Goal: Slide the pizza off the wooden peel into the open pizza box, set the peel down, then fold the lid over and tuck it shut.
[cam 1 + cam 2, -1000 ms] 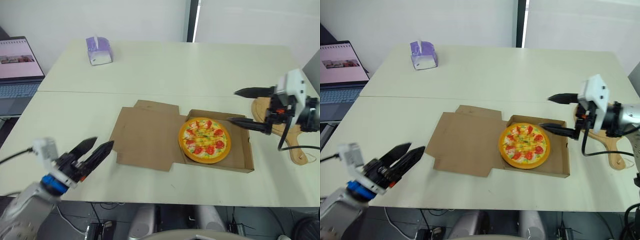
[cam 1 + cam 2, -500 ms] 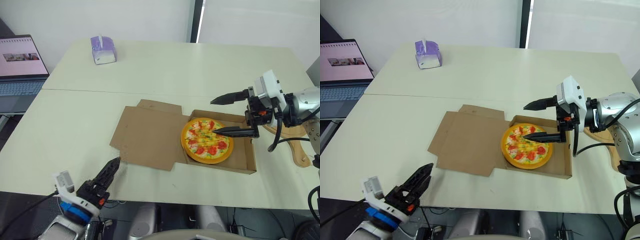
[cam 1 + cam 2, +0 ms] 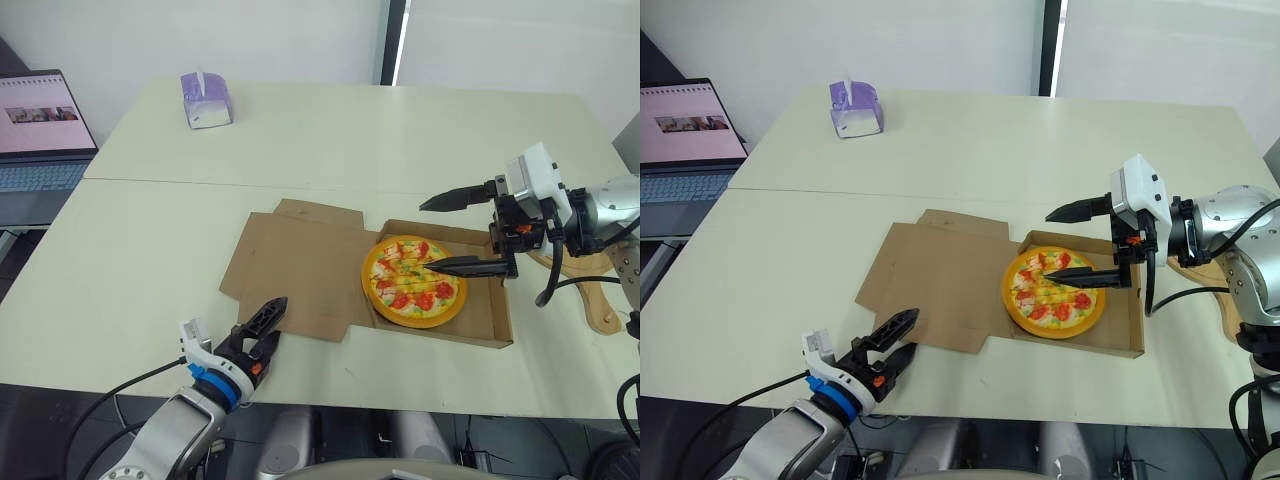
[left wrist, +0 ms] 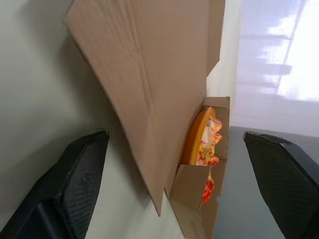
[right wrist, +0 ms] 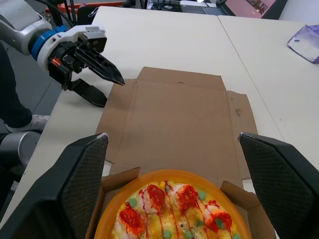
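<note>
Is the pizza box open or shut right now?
Open. The lid lies spread out on the table beside the tray, and the pizza in the tray is uncovered.

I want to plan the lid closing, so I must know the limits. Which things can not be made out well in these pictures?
- Wooden peel: left eye view, its blade is mostly hidden behind the right arm.
- Laptop: left eye view, cut off by the picture's edge; its screen is too small to read.
- Pizza: left wrist view, mostly hidden behind the lid.
</note>
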You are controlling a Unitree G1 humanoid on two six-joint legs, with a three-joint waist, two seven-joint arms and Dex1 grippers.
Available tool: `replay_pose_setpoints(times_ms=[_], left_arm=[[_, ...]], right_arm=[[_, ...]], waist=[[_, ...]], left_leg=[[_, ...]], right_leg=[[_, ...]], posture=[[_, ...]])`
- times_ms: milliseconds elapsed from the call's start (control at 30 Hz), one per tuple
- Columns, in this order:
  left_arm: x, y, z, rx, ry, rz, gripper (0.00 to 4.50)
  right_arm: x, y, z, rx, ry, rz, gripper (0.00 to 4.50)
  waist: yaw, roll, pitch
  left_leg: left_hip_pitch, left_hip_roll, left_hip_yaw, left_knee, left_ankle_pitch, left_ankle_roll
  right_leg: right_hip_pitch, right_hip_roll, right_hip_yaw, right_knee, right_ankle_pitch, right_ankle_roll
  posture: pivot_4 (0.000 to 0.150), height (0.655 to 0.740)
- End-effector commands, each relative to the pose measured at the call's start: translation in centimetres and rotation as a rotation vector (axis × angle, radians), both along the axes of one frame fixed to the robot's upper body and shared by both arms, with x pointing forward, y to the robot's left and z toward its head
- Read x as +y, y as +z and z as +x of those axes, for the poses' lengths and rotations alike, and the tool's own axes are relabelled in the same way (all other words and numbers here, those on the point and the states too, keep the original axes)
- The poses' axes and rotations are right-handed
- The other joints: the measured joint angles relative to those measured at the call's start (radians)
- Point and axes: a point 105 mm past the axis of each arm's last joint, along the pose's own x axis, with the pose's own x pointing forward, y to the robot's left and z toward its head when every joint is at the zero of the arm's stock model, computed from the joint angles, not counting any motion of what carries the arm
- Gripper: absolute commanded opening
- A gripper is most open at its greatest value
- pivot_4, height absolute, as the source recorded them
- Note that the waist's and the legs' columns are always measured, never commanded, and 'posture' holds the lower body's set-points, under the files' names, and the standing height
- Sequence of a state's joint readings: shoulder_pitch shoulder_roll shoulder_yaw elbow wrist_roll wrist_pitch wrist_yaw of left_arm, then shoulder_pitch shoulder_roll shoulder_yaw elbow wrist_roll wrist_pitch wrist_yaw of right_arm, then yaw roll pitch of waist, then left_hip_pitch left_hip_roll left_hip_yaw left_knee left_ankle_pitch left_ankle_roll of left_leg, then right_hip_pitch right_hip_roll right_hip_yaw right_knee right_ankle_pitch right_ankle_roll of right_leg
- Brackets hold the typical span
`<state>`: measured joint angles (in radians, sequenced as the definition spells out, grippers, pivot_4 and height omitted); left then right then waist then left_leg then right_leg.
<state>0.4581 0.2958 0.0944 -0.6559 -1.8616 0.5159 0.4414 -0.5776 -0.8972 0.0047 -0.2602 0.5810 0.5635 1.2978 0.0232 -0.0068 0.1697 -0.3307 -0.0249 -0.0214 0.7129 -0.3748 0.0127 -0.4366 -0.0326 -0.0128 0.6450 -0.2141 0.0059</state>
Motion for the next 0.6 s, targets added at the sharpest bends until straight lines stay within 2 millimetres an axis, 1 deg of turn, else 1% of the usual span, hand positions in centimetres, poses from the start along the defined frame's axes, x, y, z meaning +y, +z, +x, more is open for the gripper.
replay_pose_setpoints(times_ms=[33, 67, 133, 200, 333, 367, 467, 600], left_arm=[[-0.54, -0.23, 0.25, 0.008, -0.010, -0.010, 4.11], [-0.57, -0.27, 0.34, 0.007, -0.011, -0.007, 3.89], [-0.57, -0.38, 0.52, 0.006, -0.012, -0.003, 3.29], [-0.57, -0.47, 0.63, 0.004, -0.015, -0.003, 2.57], [-0.69, -0.53, 0.73, -0.003, -0.025, -0.003, 1.34], [-0.68, -0.55, 0.77, -0.004, -0.026, -0.001, 0.96], [-0.54, -0.57, 0.84, -0.007, -0.024, 0.009, 0.01], [-0.09, -0.47, 1.08, -0.026, -0.017, 0.043, 0.01]], right_arm=[[0.02, 1.60, -0.34, -0.064, 0.007, 0.001, 4.50], [0.02, 1.62, -0.34, -0.064, 0.006, 0.001, 4.50], [0.02, 1.65, -0.37, -0.065, 0.004, 0.001, 4.50], [0.01, 1.69, -0.42, -0.067, 0.003, 0.001, 4.50], [-0.02, 1.80, -0.50, -0.069, -0.002, 0.000, 4.50], [-0.02, 1.82, -0.51, -0.070, -0.003, 0.000, 4.50], [-0.01, 1.85, -0.57, -0.071, -0.005, 0.001, 4.50], [-0.07, 1.69, -0.62, -0.067, -0.012, 0.002, 4.50]], waist=[[0.000, 0.000, 0.000], [0.000, 0.000, 0.000], [0.000, 0.000, 0.000], [0.000, 0.000, 0.000], [0.000, 0.000, 0.000], [0.000, 0.000, 0.000], [0.000, 0.000, 0.000], [0.000, 0.000, 0.000]], left_leg=[[0.000, 0.000, 0.000, 0.000, 0.000, 0.000], [0.000, 0.000, 0.000, 0.000, 0.000, 0.000], [0.000, 0.000, 0.000, 0.000, 0.000, 0.000], [0.000, 0.000, 0.000, 0.000, 0.000, 0.000], [0.000, 0.000, 0.000, 0.000, 0.000, 0.000], [0.000, 0.000, 0.000, 0.000, 0.000, 0.000], [0.000, 0.000, 0.000, 0.000, 0.000, 0.000], [0.000, 0.000, 0.000, 0.000, 0.000, 0.000]], right_leg=[[0.000, 0.000, 0.000, 0.000, 0.000, 0.000], [0.000, 0.000, 0.000, 0.000, 0.000, 0.000], [0.000, 0.000, 0.000, 0.000, 0.000, 0.000], [0.000, 0.000, 0.000, 0.000, 0.000, 0.000], [0.000, 0.000, 0.000, 0.000, 0.000, 0.000], [0.000, 0.000, 0.000, 0.000, 0.000, 0.000], [0.000, 0.000, 0.000, 0.000, 0.000, 0.000], [0.000, 0.000, 0.000, 0.000, 0.000, 0.000]], posture=[[0.150, 0.7251], [0.150, 0.7251], [0.150, 0.7251], [0.150, 0.7251], [0.150, 0.7251], [0.150, 0.7251], [0.150, 0.7251], [0.150, 0.7251]])
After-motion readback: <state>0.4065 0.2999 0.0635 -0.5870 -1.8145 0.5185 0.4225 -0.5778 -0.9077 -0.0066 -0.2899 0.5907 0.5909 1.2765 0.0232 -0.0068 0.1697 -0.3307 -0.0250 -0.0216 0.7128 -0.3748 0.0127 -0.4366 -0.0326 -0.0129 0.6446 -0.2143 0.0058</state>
